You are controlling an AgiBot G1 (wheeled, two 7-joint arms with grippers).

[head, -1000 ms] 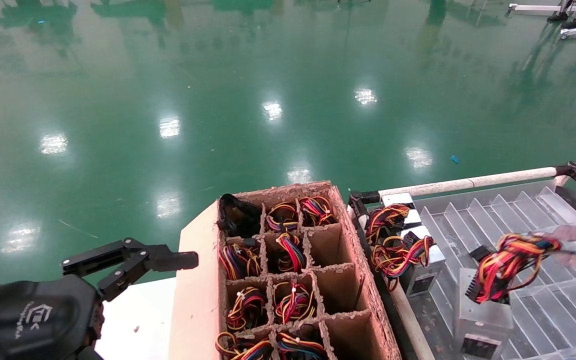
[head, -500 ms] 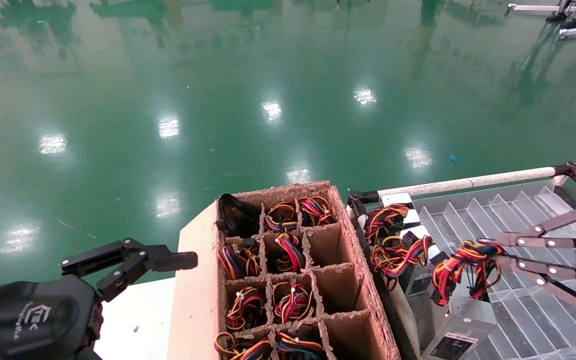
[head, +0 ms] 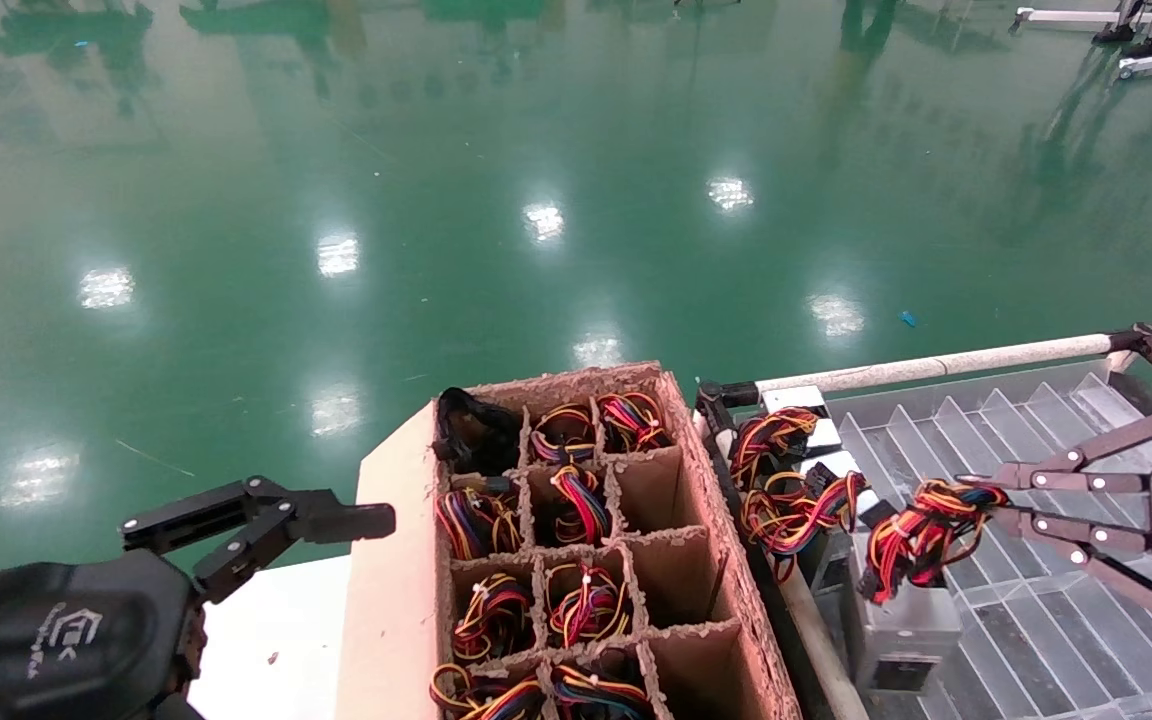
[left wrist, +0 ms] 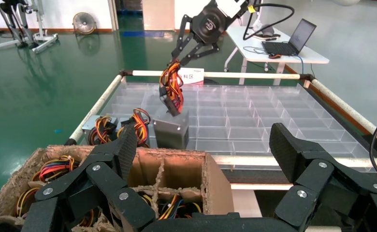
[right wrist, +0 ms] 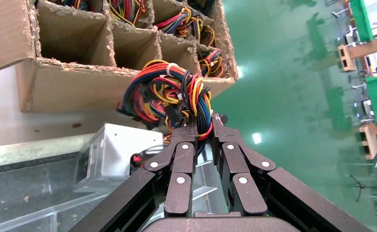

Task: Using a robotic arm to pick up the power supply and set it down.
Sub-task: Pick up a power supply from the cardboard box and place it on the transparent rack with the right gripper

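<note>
The power supply (head: 904, 628) is a grey metal box with a tied bundle of red, yellow and black wires (head: 921, 535). It hangs upright by those wires over the clear divided tray (head: 1066, 430), close to the tray's left side. My right gripper (head: 981, 497) is shut on the wire bundle (right wrist: 169, 96), with the box (right wrist: 111, 152) below it. The left wrist view shows the box (left wrist: 171, 133) low against the tray; whether it touches the tray is unclear. My left gripper (head: 376, 520) stays open and holds nothing at the lower left, beside the cardboard box.
A cardboard box (head: 711, 520) with dividers holds several more wired units, and some of its cells on the right are vacant. Two other units (head: 786, 440) (head: 821, 510) stand in the tray's far-left corner. A white rail (head: 936, 365) borders the tray. Beyond lies green floor.
My right gripper has carried the power supply left across the tray toward the two units there. The box swung tilted half a second ago and now hangs upright. The left arm is unmoved.
</note>
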